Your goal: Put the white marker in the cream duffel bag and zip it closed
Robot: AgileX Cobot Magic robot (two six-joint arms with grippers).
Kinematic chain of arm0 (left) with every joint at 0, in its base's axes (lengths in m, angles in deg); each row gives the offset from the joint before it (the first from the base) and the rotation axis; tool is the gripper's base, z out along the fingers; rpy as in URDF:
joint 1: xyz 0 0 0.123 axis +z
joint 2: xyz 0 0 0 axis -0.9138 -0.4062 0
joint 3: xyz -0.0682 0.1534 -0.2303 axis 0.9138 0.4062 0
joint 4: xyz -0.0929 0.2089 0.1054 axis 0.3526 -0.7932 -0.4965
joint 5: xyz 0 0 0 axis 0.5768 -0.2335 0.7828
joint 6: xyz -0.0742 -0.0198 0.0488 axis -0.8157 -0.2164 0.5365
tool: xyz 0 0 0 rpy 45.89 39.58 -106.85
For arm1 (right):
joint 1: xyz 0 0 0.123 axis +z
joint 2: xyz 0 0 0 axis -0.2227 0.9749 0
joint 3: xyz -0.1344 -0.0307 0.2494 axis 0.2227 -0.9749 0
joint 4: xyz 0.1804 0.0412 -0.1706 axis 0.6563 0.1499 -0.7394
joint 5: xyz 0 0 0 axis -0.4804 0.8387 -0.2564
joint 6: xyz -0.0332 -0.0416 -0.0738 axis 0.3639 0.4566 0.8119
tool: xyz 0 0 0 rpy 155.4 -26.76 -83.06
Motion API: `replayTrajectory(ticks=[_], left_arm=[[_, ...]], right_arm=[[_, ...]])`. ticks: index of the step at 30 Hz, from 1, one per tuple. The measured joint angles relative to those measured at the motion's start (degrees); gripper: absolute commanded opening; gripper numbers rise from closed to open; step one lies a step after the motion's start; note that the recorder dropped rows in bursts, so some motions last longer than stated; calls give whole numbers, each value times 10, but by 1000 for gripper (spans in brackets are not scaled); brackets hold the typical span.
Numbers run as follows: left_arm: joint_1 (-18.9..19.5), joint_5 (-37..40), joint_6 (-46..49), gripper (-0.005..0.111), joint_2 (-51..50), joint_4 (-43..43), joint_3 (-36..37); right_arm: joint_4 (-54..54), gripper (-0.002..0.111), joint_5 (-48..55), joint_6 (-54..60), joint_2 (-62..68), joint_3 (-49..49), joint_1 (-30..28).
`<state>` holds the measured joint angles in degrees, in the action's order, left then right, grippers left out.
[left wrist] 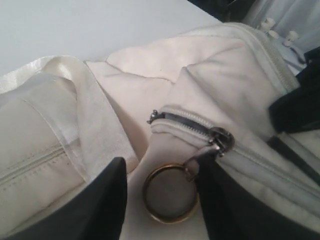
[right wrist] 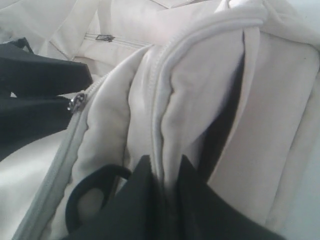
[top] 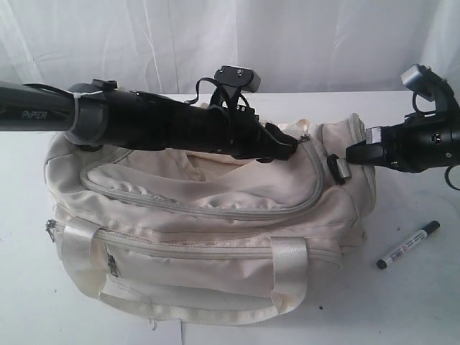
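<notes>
White marker (top: 408, 245) near cream duffel bag (top: 201, 215), PiPER arm (top: 43, 113), left jaws spread round ring pull (left wrist: 170, 193), right jaws seemingly pinching bag

White tabletop (top: 410, 316), draped white curtain backdrop (top: 144, 43)

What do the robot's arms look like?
The left arm is a black tube with a grey collar, pale PiPER lettering, a grey camera box and looping black cables. The right arm is black too. The left pincer and right pincer are black.
</notes>
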<state>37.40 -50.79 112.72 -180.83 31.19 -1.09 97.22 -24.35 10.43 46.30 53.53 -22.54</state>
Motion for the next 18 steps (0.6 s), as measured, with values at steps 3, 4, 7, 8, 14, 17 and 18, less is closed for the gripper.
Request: replayTrajectory(ticks=[3,4,7,8,14,17,18], left_arm=[[16,37,-27,50,-2,5,0],[22,52,-34,50,-2,4,0],[36,79,-57,50,-3,4,0],[40,82,-62,50,-3,4,0],[44,107,-71,50,-8,2,0],[44,121,-72,50,-15,1,0],[44,128,-72,50,-18,1,0]], right_arm=[[0,11,0,0,0,0,0],[0,11,1,0,0,0,0],[0,11,2,0,0,0,0],[0,11,2,0,0,0,0],[0,11,3,0,0,0,0],[0,11,4,0,0,0,0],[0,11,4,0,0,0,0]])
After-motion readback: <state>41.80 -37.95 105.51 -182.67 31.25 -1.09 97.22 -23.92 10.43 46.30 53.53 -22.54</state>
